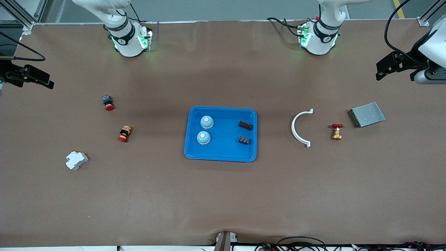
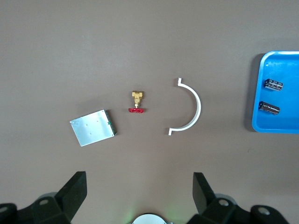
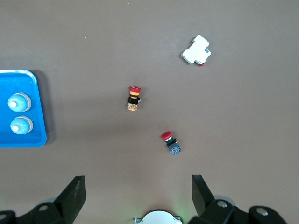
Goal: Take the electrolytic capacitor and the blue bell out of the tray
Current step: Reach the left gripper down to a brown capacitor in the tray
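Observation:
A blue tray [image 1: 223, 150] lies at the middle of the table. Two light-blue bells [image 1: 207, 122] [image 1: 203, 138] stand in its half toward the right arm's end. Two black capacitors [image 1: 245, 125] [image 1: 244, 140] lie in its half toward the left arm's end. My left gripper [image 1: 383, 69] hangs open and empty in the air at the left arm's end of the table. In the left wrist view, the left gripper [image 2: 139, 186] looks down on the table beside the tray. My right gripper [image 1: 43, 80] hangs open and empty at the right arm's end. In the right wrist view, the right gripper [image 3: 138, 189] looks down on the table beside the tray.
A white curved clip [image 1: 300, 128], a brass valve with a red handle [image 1: 336, 131] and a grey metal box [image 1: 366, 114] lie toward the left arm's end. Two red push buttons [image 1: 107, 102] [image 1: 124, 134] and a white breaker [image 1: 76, 160] lie toward the right arm's end.

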Robot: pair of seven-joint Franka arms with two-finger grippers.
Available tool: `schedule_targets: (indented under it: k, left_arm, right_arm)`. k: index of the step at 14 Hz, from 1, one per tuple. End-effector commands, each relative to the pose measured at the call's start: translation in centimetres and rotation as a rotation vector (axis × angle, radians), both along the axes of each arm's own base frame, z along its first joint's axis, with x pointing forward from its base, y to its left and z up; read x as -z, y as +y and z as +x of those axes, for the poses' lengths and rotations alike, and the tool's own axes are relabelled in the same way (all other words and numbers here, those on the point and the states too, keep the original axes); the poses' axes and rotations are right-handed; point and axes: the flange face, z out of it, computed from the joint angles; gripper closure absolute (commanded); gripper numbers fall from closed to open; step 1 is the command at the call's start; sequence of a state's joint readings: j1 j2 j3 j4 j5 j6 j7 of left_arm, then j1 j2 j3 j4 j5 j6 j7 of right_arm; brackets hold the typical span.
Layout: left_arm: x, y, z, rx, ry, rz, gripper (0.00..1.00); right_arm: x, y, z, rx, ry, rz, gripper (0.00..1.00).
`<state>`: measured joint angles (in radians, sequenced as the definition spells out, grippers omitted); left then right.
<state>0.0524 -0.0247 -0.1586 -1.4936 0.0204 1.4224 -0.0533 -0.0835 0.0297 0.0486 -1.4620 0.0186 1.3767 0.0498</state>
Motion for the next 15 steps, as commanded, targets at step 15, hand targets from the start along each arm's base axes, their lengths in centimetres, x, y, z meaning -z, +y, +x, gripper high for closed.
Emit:
schedule_targets:
  k: [15]
  left_arm:
    - [19.2, -8.3, 8.3, -0.211, 0.128, -0.079, 0.0]
  right_arm:
    - [-0.3, 0.5, -0.3, 0.005, -0.004, 0.002, 0.0]
